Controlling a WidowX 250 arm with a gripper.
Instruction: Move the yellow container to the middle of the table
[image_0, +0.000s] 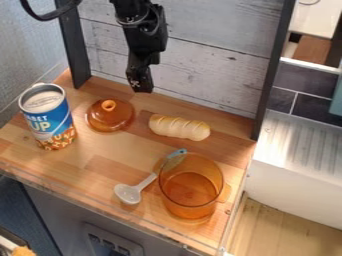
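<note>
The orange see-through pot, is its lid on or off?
Off. The pot is open at the top, and the orange lid sits apart, between the can and the bread.

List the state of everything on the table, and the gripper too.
Yellow pot: upright, uncovered
Lid: off the pot, knob up
Can: upright
Bread roll: lying down, whole
Spoon: lying down
Gripper: hanging down, nothing seen in its grip
</note>
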